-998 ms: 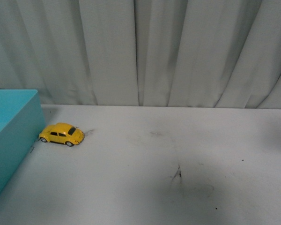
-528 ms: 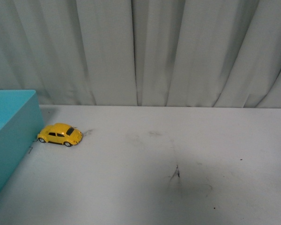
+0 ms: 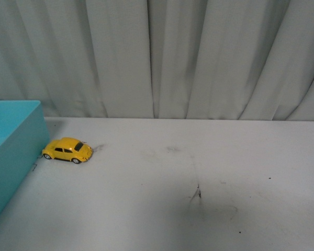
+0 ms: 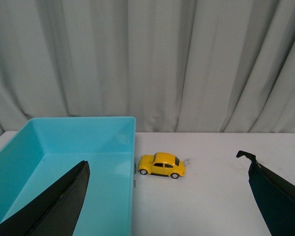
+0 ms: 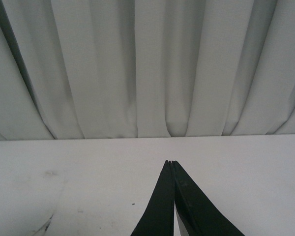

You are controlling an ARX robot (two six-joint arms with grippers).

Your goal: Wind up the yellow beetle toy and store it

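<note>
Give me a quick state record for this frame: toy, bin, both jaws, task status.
toy: yellow beetle toy, upright on its wheels on the white table
toy vs bin: outside the turquoise bin, beside its outer wall; contact unclear
left gripper: jaws wide open, holding nothing, short of the toy
right gripper: jaws shut, holding nothing
task status: toy not grasped, not stored

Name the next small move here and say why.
Probably ease the left gripper forward and down toward the yellow beetle toy. Its jaws are open, and in the left wrist view the toy stands on the table ahead of them, beside the blue box, not in it. The right gripper is shut and its view shows no toy.
</note>
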